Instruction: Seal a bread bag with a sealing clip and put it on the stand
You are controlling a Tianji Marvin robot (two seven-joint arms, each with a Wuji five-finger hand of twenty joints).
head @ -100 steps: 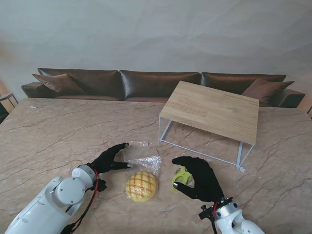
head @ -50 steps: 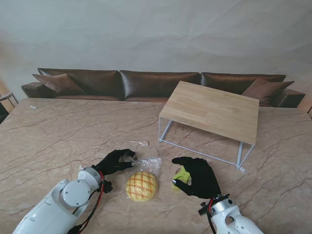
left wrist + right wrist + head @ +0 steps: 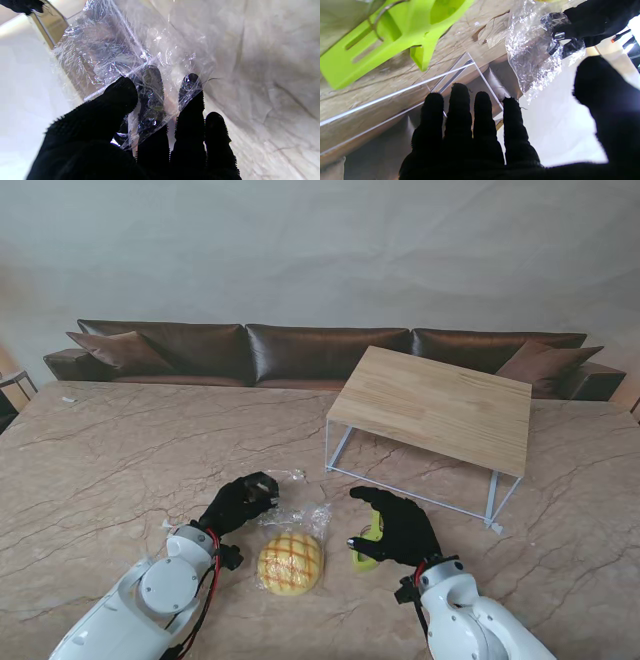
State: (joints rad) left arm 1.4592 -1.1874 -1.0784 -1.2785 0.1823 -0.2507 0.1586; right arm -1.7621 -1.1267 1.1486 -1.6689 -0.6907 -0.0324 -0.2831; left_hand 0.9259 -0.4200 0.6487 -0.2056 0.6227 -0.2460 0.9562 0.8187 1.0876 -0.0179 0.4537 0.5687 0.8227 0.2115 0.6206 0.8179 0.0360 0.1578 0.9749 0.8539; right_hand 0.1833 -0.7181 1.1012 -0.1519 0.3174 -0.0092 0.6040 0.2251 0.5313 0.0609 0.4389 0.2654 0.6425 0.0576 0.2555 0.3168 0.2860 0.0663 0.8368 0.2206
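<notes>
Clear bread bag (image 3: 300,518) now pinched in left hand (image 3: 240,502); right hand (image 3: 397,527), fingers spread, has lowered toward green clip (image 3: 370,542).

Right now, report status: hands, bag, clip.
Left hand shut on clear plastic bread bag neck. Right hand open over lime-green sealing clip, not gripping. Bag unsealed on marble table; wooden-topped stand clear.
</notes>
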